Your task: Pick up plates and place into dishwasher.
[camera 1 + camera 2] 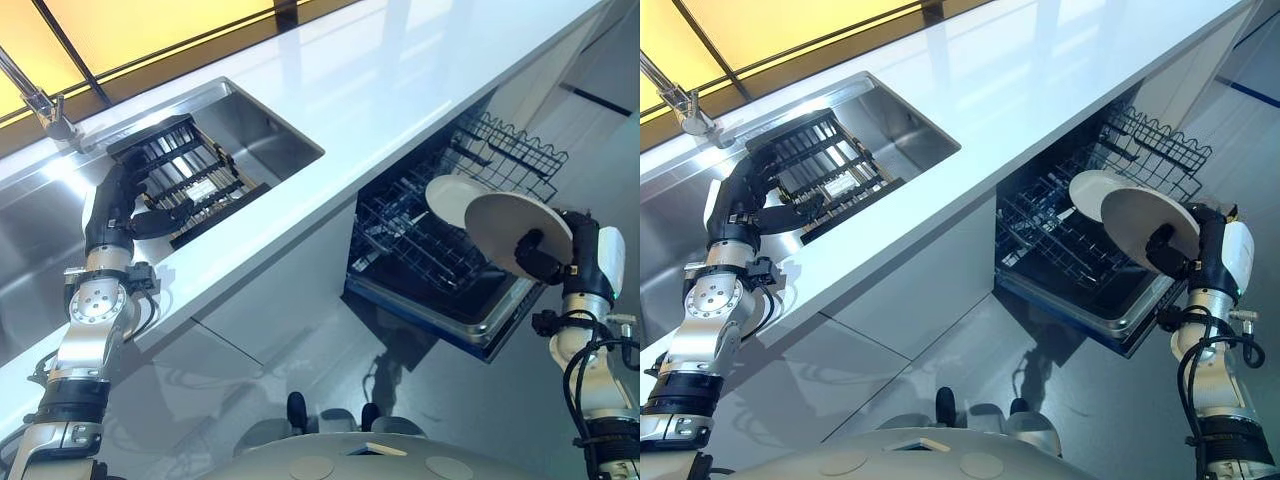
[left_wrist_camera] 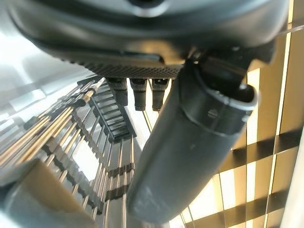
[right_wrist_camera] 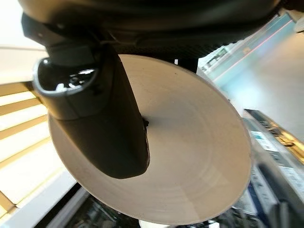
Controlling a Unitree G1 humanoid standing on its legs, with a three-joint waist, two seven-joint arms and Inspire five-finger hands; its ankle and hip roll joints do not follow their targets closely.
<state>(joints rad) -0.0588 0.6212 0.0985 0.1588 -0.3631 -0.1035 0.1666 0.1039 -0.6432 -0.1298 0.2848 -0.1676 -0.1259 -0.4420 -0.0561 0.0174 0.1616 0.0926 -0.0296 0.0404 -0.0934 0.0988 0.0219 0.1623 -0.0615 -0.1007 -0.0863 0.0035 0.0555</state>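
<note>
White plate [image 1: 515,232] is pinched by the right hand [image 1: 545,262] above the dishwasher rack [image 1: 430,245], beside another plate [image 1: 452,198]; left hand [image 1: 120,200] fingers are relaxed over the sink rack [image 1: 190,175]

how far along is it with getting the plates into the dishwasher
One white plate already stands in the dishwasher rack. A second plate is pinched in the right hand just above that rack, not yet slotted. The left hand rests open at the dish rack in the sink, where no plates are visible.
</note>
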